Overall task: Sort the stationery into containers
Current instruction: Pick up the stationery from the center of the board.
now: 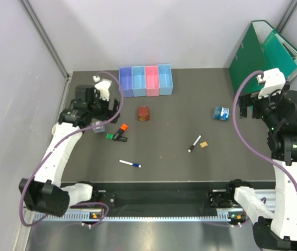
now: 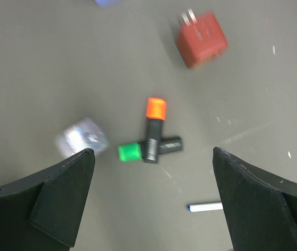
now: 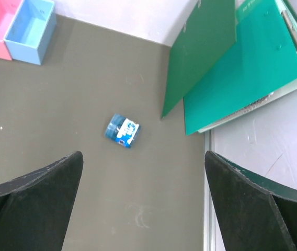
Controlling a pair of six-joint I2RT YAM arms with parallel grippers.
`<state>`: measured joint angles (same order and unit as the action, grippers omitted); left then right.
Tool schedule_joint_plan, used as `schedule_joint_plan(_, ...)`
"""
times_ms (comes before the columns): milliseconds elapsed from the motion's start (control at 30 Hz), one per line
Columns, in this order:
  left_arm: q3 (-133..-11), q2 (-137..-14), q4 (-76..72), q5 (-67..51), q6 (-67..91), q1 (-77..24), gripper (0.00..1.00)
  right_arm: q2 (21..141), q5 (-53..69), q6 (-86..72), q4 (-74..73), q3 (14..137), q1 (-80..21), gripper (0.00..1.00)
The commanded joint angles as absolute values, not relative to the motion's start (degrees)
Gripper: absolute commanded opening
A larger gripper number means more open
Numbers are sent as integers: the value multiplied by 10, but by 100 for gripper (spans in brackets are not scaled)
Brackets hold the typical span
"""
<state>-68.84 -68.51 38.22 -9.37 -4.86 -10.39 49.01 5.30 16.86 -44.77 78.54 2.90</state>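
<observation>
Black fingers of the left gripper (image 2: 152, 152) stand wide apart, holding nothing, above the orange-and-black highlighter (image 2: 153, 130) lying across the green highlighter (image 2: 138, 150); the small grey piece (image 2: 81, 137) sits blurred beside them. The right gripper (image 3: 143, 154), equally spread and empty, hangs over the blue tape roll (image 3: 122, 130) near the green folders (image 3: 232, 63). Only the top view shows the black-and-white marker (image 1: 194, 143), the tan eraser (image 1: 204, 144) and all four bins (image 1: 146, 81) at the back of the table (image 1: 180, 120).

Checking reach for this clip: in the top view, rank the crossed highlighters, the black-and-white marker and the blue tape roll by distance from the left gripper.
1. crossed highlighters, just right of the left gripper.
2. black-and-white marker, centre-right of the table.
3. blue tape roll, far right.
</observation>
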Motion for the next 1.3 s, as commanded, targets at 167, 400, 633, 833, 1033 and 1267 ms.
schedule_joint_plan(167, -646, -760, 280, -12, -48, -210, 99, 498, 22, 181, -425, 758, 30, 100)
schedule_joint_plan(400, -666, -830, 234, -40, -65, -230, 99, 508, 10, 188, -426, 749, 29, 99)
schedule_joint_plan(633, -700, -910, 186, -106, -171, -235, 99, 509, 3, 191, -428, 736, 26, 100)
schedule_joint_plan(833, -736, -957, 183, -148, -265, -236, 99, 518, 2, 200, -433, 735, 26, 100)
schedule_joint_plan(1033, -742, -989, 180, -171, -372, -239, 99, 521, 2, 197, -432, 729, 25, 100)
schedule_joint_plan(1267, -742, -1027, 167, -156, -519, -239, 99, 529, 3, 197, -432, 729, 25, 100)
